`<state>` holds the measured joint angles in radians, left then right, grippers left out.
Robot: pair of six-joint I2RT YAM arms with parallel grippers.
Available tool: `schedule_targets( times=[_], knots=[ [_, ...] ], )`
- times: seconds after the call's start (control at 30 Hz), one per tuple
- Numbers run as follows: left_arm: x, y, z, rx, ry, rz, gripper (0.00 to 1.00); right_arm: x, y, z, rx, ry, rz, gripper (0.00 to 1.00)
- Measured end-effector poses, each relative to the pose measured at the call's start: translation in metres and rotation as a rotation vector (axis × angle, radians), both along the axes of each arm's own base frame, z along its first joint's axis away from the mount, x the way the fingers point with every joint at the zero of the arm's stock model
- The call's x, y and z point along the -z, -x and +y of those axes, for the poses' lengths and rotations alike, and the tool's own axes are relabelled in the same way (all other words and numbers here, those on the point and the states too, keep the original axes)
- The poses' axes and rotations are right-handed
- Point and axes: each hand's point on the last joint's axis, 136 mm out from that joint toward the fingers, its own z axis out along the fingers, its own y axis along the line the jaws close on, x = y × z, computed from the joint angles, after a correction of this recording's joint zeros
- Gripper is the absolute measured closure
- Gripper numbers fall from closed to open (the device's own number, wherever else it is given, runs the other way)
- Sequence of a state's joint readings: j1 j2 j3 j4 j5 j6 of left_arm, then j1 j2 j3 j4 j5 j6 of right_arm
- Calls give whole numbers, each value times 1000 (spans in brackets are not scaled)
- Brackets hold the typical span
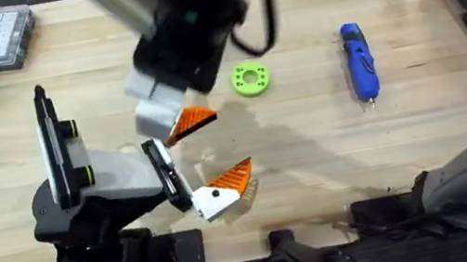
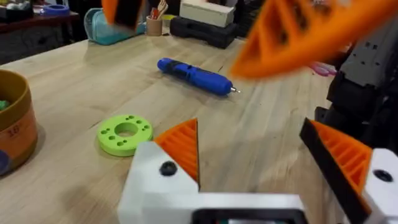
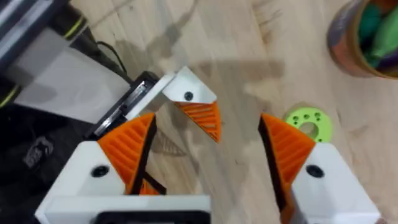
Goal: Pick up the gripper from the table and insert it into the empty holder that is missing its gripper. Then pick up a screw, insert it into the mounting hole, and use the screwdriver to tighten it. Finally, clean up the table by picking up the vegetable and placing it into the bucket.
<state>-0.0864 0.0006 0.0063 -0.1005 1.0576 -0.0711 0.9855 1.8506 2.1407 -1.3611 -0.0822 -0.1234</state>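
Right hand (image 3: 208, 146) wide open, empty, above gripper (image 3: 194, 102) touching black end plate of holder (image 3: 74, 87). Left hand (image 2: 249, 134) open too, empty. Screwdriver (image 1: 360, 61) flat on bench (image 1: 313, 156), well apart. Vegetable (image 3: 370, 23) inside bucket (image 3: 348, 53).

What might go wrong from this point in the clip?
1. The finger piece sits at the holder end plate with no screw visible in it. The open right gripper straddles it, so a brush while pulling away may knock it loose.
2. The left gripper hovers nearby, and a blurred orange pad looms close in its wrist view; the arms may collide.
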Motion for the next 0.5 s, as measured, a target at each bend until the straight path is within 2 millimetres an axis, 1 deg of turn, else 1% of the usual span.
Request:
schedule_targets(
  times=[0.1, 0.2, 0.3, 0.43, 0.5],
  knots=[
    [0, 0, 0, 0, 0, 0, 14, -17, -3, -10, 20, -37, -24, 7],
    [0, 0, 0, 0, 0, 0, 14, -22, -6, -18, 37, -55, -35, 6],
    [0, 0, 0, 0, 0, 0, 13, -15, -6, -30, 57, -48, -28, 6],
    [0, 0, 0, 0, -1, -1, 13, -2, -8, -54, 99, -26, -9, 6],
    [0, 0, 0, 0, -1, -2, 13, 4, -9, -62, 116, -35, -16, 6]
  ],
)
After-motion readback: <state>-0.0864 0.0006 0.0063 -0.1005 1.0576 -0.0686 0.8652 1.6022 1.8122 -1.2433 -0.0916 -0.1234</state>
